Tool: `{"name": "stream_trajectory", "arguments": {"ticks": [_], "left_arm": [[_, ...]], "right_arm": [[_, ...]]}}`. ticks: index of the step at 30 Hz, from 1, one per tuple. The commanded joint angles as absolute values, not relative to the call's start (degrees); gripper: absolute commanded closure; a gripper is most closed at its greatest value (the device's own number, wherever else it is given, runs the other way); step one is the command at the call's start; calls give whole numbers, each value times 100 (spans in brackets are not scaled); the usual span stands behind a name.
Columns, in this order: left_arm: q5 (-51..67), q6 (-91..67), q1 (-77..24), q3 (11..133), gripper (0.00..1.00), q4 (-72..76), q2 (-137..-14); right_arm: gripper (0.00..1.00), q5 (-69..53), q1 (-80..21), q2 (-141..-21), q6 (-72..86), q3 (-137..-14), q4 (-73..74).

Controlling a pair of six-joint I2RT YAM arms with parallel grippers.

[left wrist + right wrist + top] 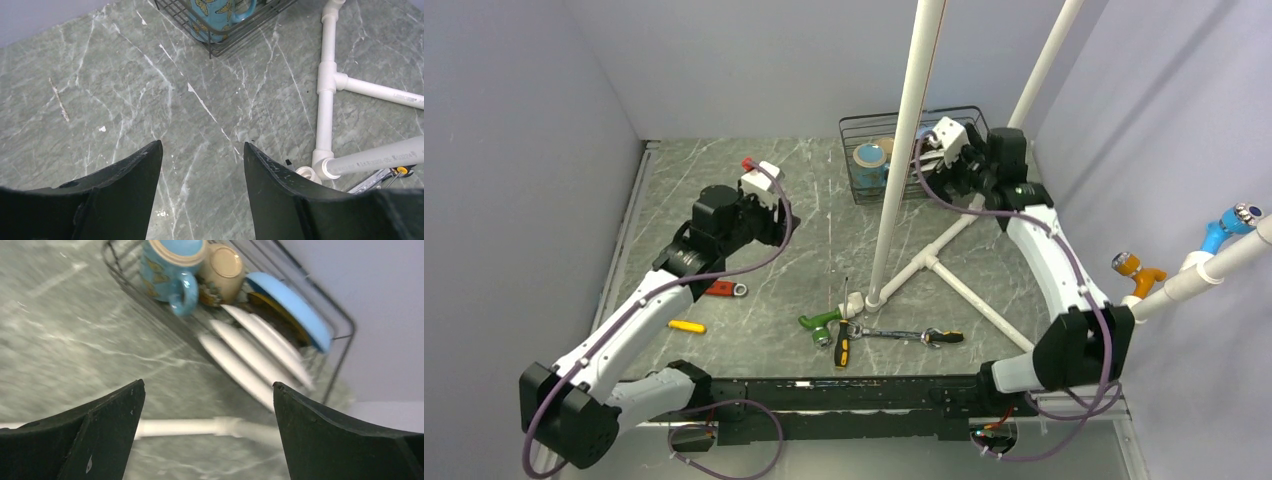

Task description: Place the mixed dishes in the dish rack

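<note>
The black wire dish rack [861,185] stands at the back of the table. In the right wrist view the dish rack [345,335] holds the teal mug [167,270], the tan patterned cup, white plates [255,352] on edge, the dark yellow-centred plate [267,307] and the light-blue plate [297,305]. My right gripper [207,387] is open and empty, in front of the rack; from above, the right gripper [936,162] hangs by the rack's right end. My left gripper [202,145] is open and empty over bare table, well short of the mug [215,17].
A white pipe frame has an upright [902,170] in front of the rack and legs [959,285] on the table. Wrenches and screwdrivers lie near the front [904,335], [819,320], [686,326], [722,289]. Pipes with orange [1136,270] and blue [1229,225] valves are at right.
</note>
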State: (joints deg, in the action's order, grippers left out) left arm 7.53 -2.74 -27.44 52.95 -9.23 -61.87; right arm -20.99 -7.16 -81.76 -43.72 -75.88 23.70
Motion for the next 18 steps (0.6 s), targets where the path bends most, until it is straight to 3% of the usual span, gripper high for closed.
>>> {"name": "stream_trajectory", "arguments": {"ticks": [1, 4, 9, 18], "left_arm": [[462, -400, -2722, 5156, 33, -676, -5645], [151, -535, -2720, 5058, 29, -697, -5239], [-424, -760, -2724, 5248, 22, -1089, -4502], [-1336, -764, -2725, 5919, 11, -1711, -3182]], "right_arm": [[0, -1984, -851, -7314, -777, -6480, 851], [0, -1465, -899, -6699, 749, -5925, 949], [0, -698, -950, -5441, 1812, -5722, 1936], [0, -902, -945, -3297, 1915, -5556, 2115]]}}
